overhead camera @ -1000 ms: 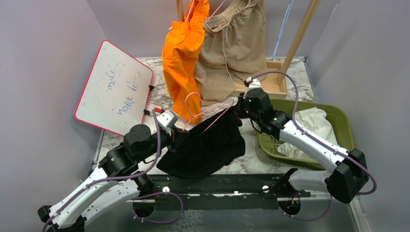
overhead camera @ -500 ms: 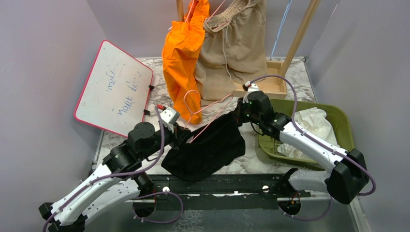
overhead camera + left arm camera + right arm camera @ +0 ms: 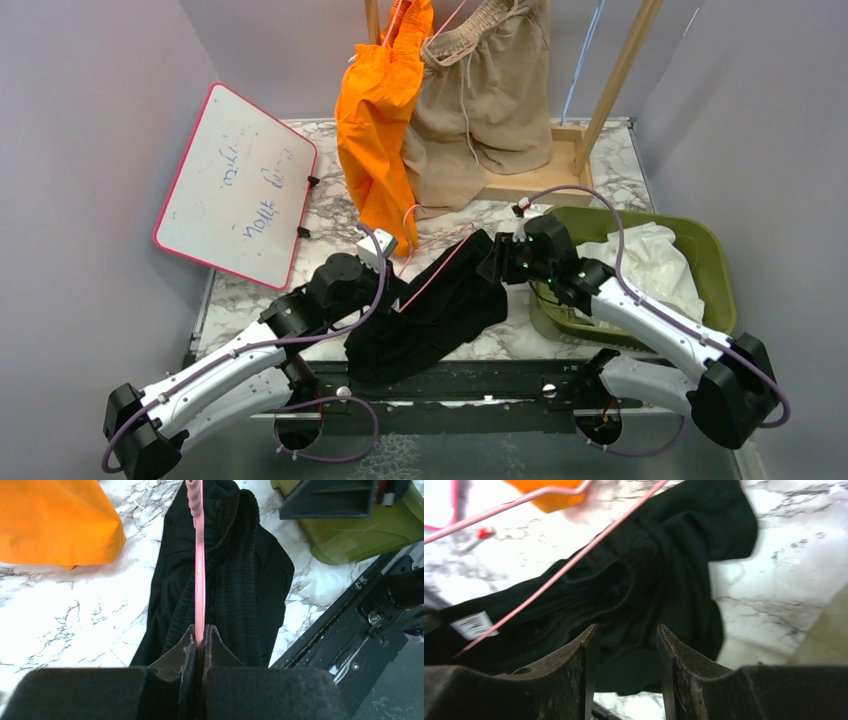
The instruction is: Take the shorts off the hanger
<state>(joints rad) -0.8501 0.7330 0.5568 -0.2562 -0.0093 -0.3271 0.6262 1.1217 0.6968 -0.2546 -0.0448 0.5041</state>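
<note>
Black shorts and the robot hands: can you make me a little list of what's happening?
black shorts: heaped on the marble table, pink hanger lying across the waistband
left hand: shut on the pink hanger
right hand: open, over the black shorts, holding nothing
orange shorts: hanging at the back
tan shorts: hanging beside the orange ones
white shorts: in the green basket

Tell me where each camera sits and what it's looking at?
Top camera: high behind the arm bases, facing down at the table and the hanging orange shorts; both arms, left hand and right hand show.
Left wrist camera: on the left arm, facing along its shut fingers gripping the pink hanger.
Right wrist camera: on the right arm, facing down between its open fingers.
Shared: all three see the black shorts and the hanger.
</note>
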